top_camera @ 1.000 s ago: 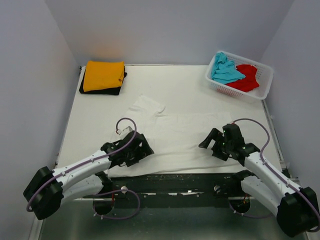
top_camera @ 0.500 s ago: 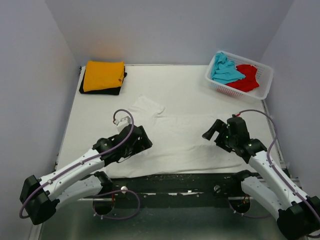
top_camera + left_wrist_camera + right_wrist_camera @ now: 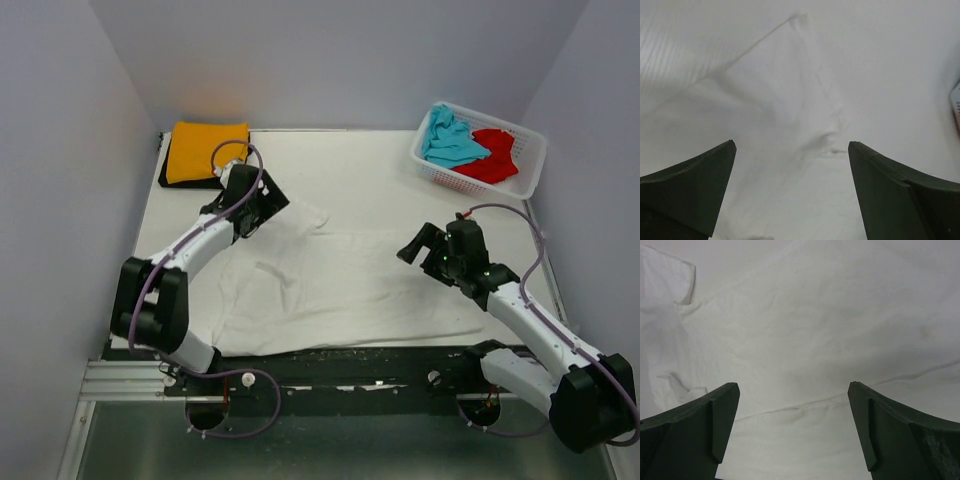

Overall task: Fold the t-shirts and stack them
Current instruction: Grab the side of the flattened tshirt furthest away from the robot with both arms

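Note:
A white t-shirt (image 3: 340, 285) lies spread flat across the middle of the table, one sleeve (image 3: 300, 212) pointing to the back left. My left gripper (image 3: 272, 200) hovers open over that sleeve (image 3: 775, 95), nothing between its fingers (image 3: 695, 185). My right gripper (image 3: 413, 243) stands open above the shirt's right part (image 3: 815, 325), a hem line crossing under it. An orange-yellow t-shirt (image 3: 207, 150) lies folded on a folded black one (image 3: 195, 183) at the back left. Crumpled turquoise (image 3: 450, 140) and red (image 3: 492, 155) t-shirts fill the basket.
The white lattice basket (image 3: 533, 165) stands at the back right corner. Grey walls close in the table on three sides. A dark rail (image 3: 350, 365) with the arm bases runs along the near edge.
My left arm has swung from the near edge of the white shirt far back to its left sleeve. The right gripper has shifted a little back and up. Both stayed open.

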Controlling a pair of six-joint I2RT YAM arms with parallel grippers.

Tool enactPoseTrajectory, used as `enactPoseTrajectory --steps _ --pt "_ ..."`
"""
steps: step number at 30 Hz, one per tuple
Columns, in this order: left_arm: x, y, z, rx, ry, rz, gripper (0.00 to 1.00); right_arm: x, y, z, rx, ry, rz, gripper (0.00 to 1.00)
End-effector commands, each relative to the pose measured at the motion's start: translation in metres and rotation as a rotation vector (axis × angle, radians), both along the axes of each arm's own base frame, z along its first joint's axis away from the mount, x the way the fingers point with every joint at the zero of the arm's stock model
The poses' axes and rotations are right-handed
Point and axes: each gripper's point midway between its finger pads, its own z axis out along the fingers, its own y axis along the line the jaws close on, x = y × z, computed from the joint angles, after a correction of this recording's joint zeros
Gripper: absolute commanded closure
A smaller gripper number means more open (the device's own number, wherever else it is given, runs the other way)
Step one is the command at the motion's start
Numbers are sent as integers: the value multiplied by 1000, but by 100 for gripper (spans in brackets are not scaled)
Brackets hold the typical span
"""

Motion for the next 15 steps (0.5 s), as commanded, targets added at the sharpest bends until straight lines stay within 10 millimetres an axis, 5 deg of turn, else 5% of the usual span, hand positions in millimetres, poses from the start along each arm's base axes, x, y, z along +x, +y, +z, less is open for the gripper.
enactPoseTrajectory --steps 1,8,15 --pt "86 -10 13 -116 -78 -27 1 7 7 -3 11 -23 38 0" --pt "138 9 -24 -29 118 139 1 10 7 -6 -3 -14 44 0" --pt "136 16 -50 37 235 164 1 9 3 -7 -17 -21 33 0"
